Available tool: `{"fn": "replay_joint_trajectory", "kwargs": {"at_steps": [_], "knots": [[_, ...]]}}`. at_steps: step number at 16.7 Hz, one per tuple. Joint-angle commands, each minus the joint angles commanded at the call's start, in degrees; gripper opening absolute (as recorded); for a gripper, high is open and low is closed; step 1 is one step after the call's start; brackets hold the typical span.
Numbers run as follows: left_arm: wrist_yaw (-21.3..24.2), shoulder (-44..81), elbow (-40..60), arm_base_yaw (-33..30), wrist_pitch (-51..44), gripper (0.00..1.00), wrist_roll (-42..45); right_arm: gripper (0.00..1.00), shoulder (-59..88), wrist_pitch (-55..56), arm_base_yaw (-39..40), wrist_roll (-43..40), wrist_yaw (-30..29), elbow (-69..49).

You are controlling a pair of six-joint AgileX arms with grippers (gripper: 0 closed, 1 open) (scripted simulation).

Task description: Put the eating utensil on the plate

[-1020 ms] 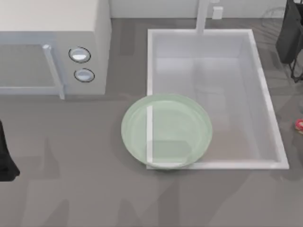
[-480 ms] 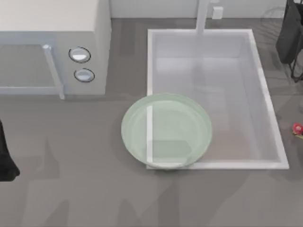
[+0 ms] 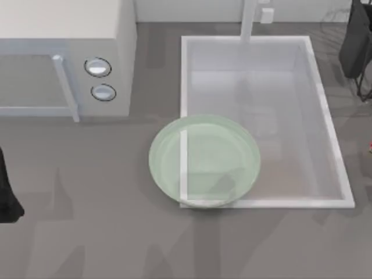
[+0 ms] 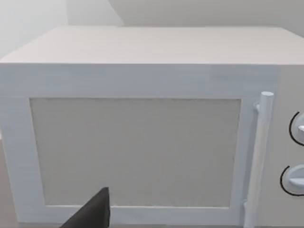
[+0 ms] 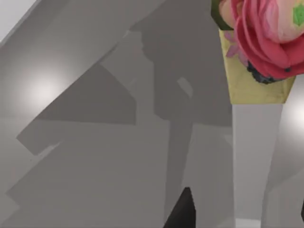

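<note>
Well, from the left: my left arm (image 3: 6,195) sits parked at the table's left edge, facing the one microwave (image 3: 64,55) with its two knobs (image 3: 97,67). Next comes the one plate (image 3: 203,161), lying bare across the front left corner of the single sink (image 3: 325,122). My right gripper (image 5: 242,214) has its fingers (image 5: 183,213) spread either side of the one pink flower (image 5: 256,142); they seem clear of its stem, above grey tabletop, off the plate.
</note>
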State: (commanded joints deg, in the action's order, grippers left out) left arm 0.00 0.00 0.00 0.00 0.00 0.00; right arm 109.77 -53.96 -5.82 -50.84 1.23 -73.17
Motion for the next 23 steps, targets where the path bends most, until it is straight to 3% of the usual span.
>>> {"fn": "replay_joint_trajectory", "kwargs": {"at_steps": [5, 14, 19, 23], "knots": [[0.0, 0.0, 0.0, 0.0, 0.0, 1.00, 0.0, 0.00, -4.8, -11.1, -0.2, 0.2, 0.0, -7.5], [0.0, 0.0, 0.0, 0.0, 0.0, 1.00, 0.0, 0.00, -3.8, -12.1, 0.8, -3.1, 0.0, -9.5], [0.0, 0.0, 0.0, 0.0, 0.0, 1.00, 0.0, 0.00, 1.7, -14.6, 5.7, -20.9, -0.3, -16.5], [0.0, 0.0, 0.0, 0.0, 0.0, 1.00, 0.0, 0.00, 8.2, -17.7, 11.9, -45.9, -0.6, -23.9]]}}
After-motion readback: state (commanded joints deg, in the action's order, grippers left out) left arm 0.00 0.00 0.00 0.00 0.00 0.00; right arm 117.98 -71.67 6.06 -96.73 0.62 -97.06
